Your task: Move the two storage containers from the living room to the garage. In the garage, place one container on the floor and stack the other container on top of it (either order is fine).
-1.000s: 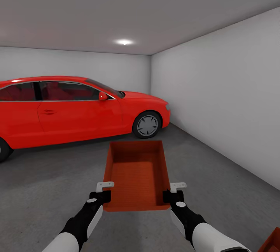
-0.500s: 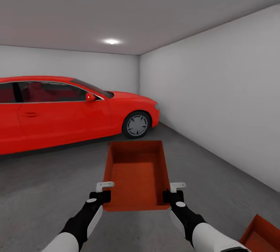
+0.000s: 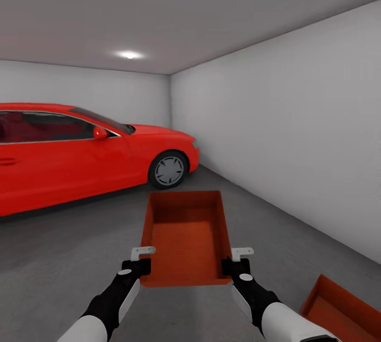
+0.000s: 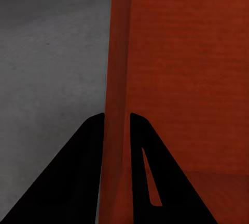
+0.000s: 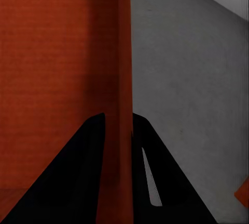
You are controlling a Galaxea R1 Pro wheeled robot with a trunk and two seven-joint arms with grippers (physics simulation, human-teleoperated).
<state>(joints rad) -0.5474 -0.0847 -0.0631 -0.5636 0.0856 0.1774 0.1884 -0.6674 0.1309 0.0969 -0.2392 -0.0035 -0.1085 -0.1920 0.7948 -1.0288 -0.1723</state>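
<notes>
No readable writing or brand marks on anything in view.

Held container (image 3: 186,239): orange-red, open-topped, carried level out in front of the robot, above the floor (image 3: 63,257). Left hand (image 3: 142,262) pinches its near left wall; right hand (image 3: 236,262) pinches its near right wall.

Left wrist view: two dark fingers (image 4: 78,172) closed on either side of the thin orange wall (image 4: 116,78), one outside, one inside the bin; ribbed bin bottom on one side, grey floor on the other. Right wrist view: same clamp, fingers (image 5: 83,172) straddling the wall (image 5: 124,68), plus a small orange corner at the frame edge (image 5: 243,193).

Head view adds the second container (image 3: 344,313), resting on the floor low at the robot's right, partly cut off by the frame, well apart from the held one.

Room: garage, dark grey mottled concrete, plain white walls (image 3: 286,130), one ceiling light (image 3: 128,55). Shiny red car (image 3: 79,157) parked ahead at left, front wheel (image 3: 168,169) facing the camera.
</notes>
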